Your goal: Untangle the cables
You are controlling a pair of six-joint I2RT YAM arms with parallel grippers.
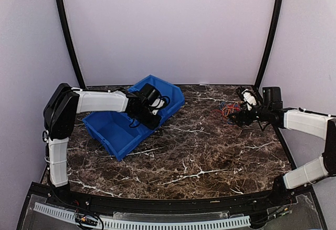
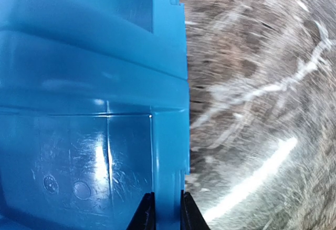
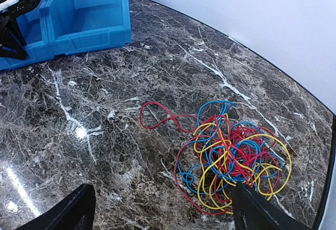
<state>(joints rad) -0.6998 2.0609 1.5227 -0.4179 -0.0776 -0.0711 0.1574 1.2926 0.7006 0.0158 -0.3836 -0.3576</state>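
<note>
Pinching one wall of the blue bin [image 1: 118, 130] with the left gripper [image 1: 155, 121], over at the left of the dark marbled surface [image 1: 199, 156]. Narrowed there to barely the thickness of the plastic: in the left wrist view, two dark fingertips [image 2: 143, 217] set one on each face of the upright wall, pressed against it at the rim. Gripping nothing besides that wall. Looks level in the top view, with neither end raised, though cannot tell whether lifted clear of the marble.

Moving right across the veined stone to the cables [image 1: 228, 109], near the right rear corner. Lying flat on the surface as one loose tangle of red, yellow and blue loops, with a single red loop trailing out toward the bin's side.

Hanging just beside and above that tangle with the right gripper [image 1: 240, 117], spread wide. Showing both dark fingers [image 3: 68, 214] far apart at the bottom corners of the right wrist view, with the cables [image 3: 231, 159] ahead of them. Holding nothing; one finger close by the nearest yellow loop, contact not clear.
</note>
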